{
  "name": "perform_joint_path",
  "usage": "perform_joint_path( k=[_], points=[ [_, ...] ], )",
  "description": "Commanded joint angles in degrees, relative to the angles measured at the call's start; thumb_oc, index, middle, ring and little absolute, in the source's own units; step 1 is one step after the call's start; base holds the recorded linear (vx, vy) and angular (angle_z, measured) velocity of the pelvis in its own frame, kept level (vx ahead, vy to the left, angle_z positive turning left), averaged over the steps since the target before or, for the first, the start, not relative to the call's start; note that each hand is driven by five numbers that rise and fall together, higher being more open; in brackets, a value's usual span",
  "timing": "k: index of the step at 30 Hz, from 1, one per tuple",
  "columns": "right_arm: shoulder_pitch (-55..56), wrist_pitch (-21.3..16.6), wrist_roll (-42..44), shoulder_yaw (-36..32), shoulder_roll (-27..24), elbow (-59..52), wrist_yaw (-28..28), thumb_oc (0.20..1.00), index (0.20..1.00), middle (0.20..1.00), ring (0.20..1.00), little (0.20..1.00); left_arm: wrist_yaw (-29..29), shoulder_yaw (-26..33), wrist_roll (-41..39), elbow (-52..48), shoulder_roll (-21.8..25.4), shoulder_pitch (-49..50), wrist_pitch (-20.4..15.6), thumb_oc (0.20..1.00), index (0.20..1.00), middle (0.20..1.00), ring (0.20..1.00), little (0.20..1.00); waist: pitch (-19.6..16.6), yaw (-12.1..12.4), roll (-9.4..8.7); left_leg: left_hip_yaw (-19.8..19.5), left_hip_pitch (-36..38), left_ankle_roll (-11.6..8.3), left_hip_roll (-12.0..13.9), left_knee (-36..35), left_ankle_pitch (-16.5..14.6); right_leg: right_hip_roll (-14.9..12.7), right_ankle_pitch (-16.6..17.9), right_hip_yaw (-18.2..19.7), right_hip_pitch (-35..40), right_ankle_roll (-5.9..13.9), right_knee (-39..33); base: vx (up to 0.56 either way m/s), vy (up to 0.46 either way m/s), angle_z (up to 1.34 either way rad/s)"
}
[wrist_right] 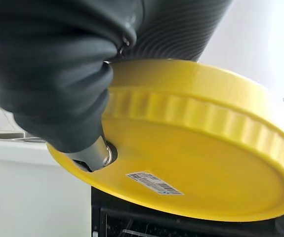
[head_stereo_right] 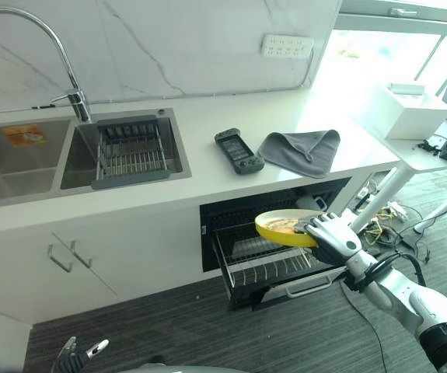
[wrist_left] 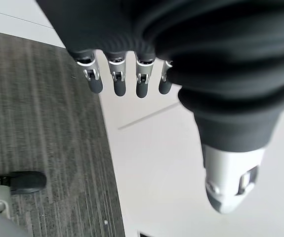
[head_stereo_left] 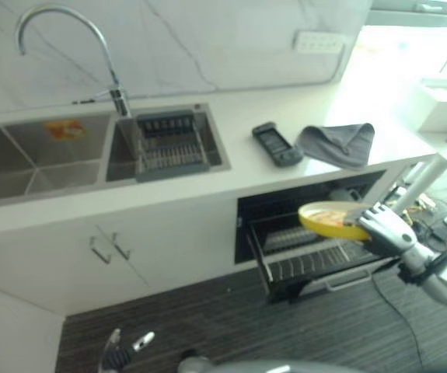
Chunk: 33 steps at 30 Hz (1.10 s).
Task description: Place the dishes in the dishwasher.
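A yellow dish (head_stereo_right: 283, 228) with a fluted rim hangs tilted over the pulled-out wire rack (head_stereo_right: 266, 268) of the dishwasher (head_stereo_right: 231, 214) under the counter. My right hand (head_stereo_right: 330, 231) is shut on the dish's right edge; in the right wrist view the thumb (wrist_right: 93, 153) presses the yellow underside (wrist_right: 196, 168). My left hand (wrist_left: 127, 79) hangs low by the floor with straight fingers and holds nothing; it also shows at the bottom of the head view as the left hand (head_stereo_left: 122, 350).
On the white counter lie a dark handheld device (head_stereo_right: 239, 150) and a grey folded cloth (head_stereo_right: 301, 149). A double sink (head_stereo_right: 21, 159) with a tall tap (head_stereo_right: 52, 47) holds a grey drainer rack (head_stereo_right: 130, 151). White cabinet doors (head_stereo_right: 75, 260) stand left of the dishwasher.
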Motion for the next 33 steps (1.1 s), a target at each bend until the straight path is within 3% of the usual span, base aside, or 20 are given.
perform_joint_path(
  k=[1,10,15,21,33],
  points=[
    [-7.5,-0.2,2.6,2.1,1.9,2.1,-4.5,0.2,0.2,0.2,0.2,0.2,0.1,-0.5,-0.6,1.0,1.4,-4.4,-1.0,1.0,1.0,1.0,1.0,1.0,-0.5,2.7,-1.72,-3.5,-1.9,0.35,2.5,0.0,1.7,-5.4,0.8,0.3,3.1,5.01,0.1,0.04,-0.019,0.01],
    [-9.5,2.0,6.6,4.0,5.1,9.1,-2.2,0.2,0.2,0.2,0.2,0.2,1.3,-1.1,1.0,0.6,2.1,-4.0,0.2,1.0,1.0,1.0,1.0,1.0,-0.1,4.1,-1.45,-4.8,-1.6,0.71,1.8,0.0,1.5,-5.3,0.7,-0.1,3.9,4.85,0.1,0.04,-0.004,0.06],
    [-10.9,4.6,9.1,2.8,6.1,10.4,0.9,0.2,0.2,0.2,0.2,0.2,1.8,-0.8,3.5,0.1,3.2,-2.5,1.6,1.0,1.0,1.0,1.0,1.0,0.9,5.0,-0.86,-6.3,-0.3,1.55,0.2,0.3,1.5,-4.1,-0.7,0.1,5.6,3.24,1.5,0.11,0.0,0.1],
    [-20.2,6.2,11.7,6.4,4.0,14.4,2.1,0.2,0.2,0.2,0.2,0.2,1.4,-2.1,-0.5,0.0,5.8,-4.7,2.7,1.0,1.0,1.0,1.0,1.0,7.1,5.2,1.08,-10.0,-7.5,1.29,-0.1,15.3,-2.0,-4.6,-5.5,1.3,-1.6,-0.23,14.4,-0.05,0.011,0.04],
    [-27.1,5.4,13.7,8.6,-0.4,18.9,7.6,0.2,0.2,0.2,0.2,0.2,0.8,-3.4,-4.4,-4.3,5.2,-2.4,5.3,1.0,1.0,1.0,1.0,1.0,10.4,5.4,3.13,-8.3,-14.2,2.39,-1.1,31.9,-7.1,-7.8,-11.6,-0.7,-7.6,-3.54,30.3,0.02,0.072,-0.01]
  ],
)
